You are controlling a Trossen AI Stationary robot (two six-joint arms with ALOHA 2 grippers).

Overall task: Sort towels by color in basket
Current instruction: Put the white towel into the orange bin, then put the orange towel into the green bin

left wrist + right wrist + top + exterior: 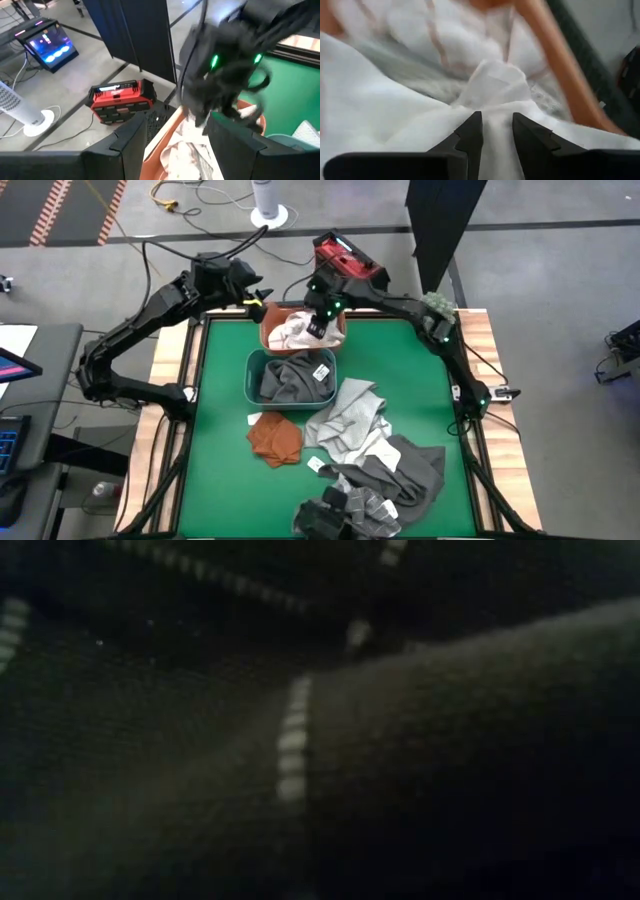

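My right gripper [318,328] reaches down into the orange tub [340,338] at the table's far edge and is part open over a white towel [395,115]. More white cloth [290,332] fills that tub. My left gripper [258,302] hovers open beside the tub's far-left rim [167,131]. Dark grey towels [290,380] lie in the teal tub [252,375]. On the green table lie a rust-orange towel [275,437], a light grey one [350,415], a dark grey one [405,470] and a checked one [340,512]. My right gripper has its two fingers apart at a raised fold of the white towel [496,95], coming from above and pointing down. The rest of the towel spreads out below it over the other white cloth in the orange tub.
A dark checked cloth [300,740] right in front of the low camera blocks that view. A red box [345,258] and a white fan base [268,215] stand on the floor beyond the far edge. Bare green table [215,470] shows on the left.
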